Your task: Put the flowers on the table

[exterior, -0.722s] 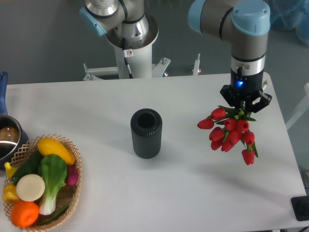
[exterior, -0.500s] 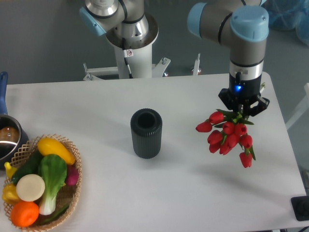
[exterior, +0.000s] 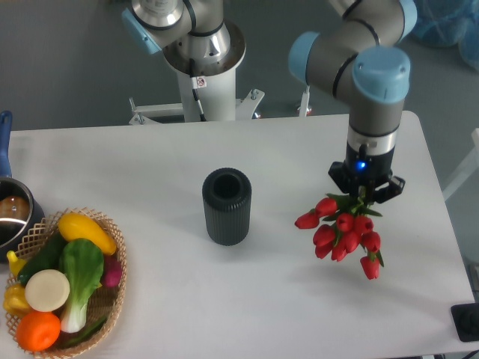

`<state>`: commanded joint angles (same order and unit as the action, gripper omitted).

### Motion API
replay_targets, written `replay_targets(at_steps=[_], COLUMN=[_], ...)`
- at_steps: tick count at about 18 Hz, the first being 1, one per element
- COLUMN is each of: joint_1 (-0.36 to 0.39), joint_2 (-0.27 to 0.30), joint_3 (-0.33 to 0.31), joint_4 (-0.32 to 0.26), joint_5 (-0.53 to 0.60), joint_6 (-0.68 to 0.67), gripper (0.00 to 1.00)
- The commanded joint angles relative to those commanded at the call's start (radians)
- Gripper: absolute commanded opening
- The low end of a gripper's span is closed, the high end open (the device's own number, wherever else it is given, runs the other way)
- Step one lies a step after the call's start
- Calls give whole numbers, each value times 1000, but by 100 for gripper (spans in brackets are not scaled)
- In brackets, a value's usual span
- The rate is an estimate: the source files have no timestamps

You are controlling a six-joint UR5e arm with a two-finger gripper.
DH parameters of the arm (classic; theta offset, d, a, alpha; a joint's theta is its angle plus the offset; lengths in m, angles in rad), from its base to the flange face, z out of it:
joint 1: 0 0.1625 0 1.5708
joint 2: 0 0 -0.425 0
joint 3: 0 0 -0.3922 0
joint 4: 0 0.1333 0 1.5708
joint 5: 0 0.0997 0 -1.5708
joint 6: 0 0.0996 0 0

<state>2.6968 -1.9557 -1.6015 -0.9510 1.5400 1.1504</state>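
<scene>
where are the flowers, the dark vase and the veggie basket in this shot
flowers [exterior: 343,235]: fixed camera view, on the red buds at the middle of the bunch
dark vase [exterior: 227,213]: fixed camera view, on its ribbed side wall
vegetable basket [exterior: 120,263]: fixed camera view, on the woven rim at its right edge

Bright, even light from overhead fills the view, and the white table [exterior: 299,157] looks matte with no glare. Shadows are soft and faint: a pale one beside the vase [exterior: 227,206], another spread on the table under the flowers [exterior: 340,232]. Focus is sharp across the frame, with no motion blur or visible edge distortion.
</scene>
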Motion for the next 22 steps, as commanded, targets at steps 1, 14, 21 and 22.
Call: replay_targets(at_steps=[1,14,21,22], joint_1=[-8,-40,-34,-31], joint_2=[-3,-75,-25,-17], joint_3=[-5,3,-12,-12], joint_4=[-11,-68,-58,-57], joint_5=[14,19,20,20], joint_6=[5,-3,-6,-6], gripper=[11,59,100,100])
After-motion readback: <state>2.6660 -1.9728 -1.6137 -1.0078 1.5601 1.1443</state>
